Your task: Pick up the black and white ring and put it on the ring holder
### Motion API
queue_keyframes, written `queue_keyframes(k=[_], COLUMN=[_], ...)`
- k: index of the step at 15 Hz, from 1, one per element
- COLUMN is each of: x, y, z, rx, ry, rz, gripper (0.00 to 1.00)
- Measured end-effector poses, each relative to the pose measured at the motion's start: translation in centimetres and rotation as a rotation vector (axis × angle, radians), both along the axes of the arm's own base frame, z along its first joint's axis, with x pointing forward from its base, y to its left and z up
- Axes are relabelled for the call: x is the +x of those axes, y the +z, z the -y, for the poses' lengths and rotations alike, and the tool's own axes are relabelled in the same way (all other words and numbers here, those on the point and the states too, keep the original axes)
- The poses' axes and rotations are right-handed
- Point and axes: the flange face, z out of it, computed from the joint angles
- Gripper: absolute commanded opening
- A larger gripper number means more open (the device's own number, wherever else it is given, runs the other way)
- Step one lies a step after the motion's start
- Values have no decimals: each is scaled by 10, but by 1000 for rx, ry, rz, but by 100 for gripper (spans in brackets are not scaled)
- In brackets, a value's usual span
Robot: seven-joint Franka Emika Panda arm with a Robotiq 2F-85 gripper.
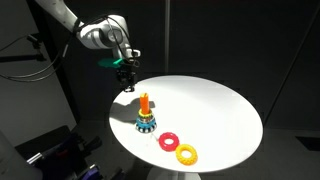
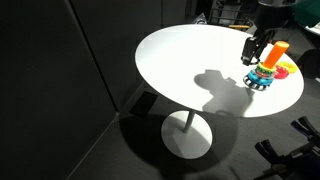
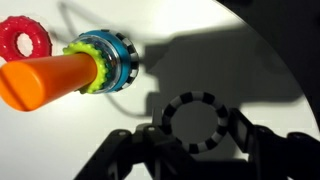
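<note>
Black and white ring (image 3: 193,120): clamped between the fingers (image 3: 243,132) and held above the white table (image 1: 220,110), clear of its surface. Ring holder (image 3: 108,64): standing on the table near the held ring but apart from it, orange peg bare, a yellow-green collar at its foot. Red ring (image 1: 168,141) and yellow ring (image 1: 187,153): flat on the table, just beside each other, near the holder on the side away from the fingers

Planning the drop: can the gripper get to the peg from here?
Probably yes. The gripper, holding the speckled ring, hangs beside the peg. The peg's tip is bare and nothing stands between them. The red ring lies off to the far side.
</note>
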Motion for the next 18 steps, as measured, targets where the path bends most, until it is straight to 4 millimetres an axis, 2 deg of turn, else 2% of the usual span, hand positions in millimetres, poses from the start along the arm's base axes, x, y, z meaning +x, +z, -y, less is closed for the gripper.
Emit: queue_keyframes(k=[9, 13, 18], x=[-13, -18, -21], y=[46, 54, 53], z=[50, 79, 110], rx=[-10, -9, -6], ry=[-89, -141, -205], rz=[26, 40, 42], gripper=[42, 42, 42])
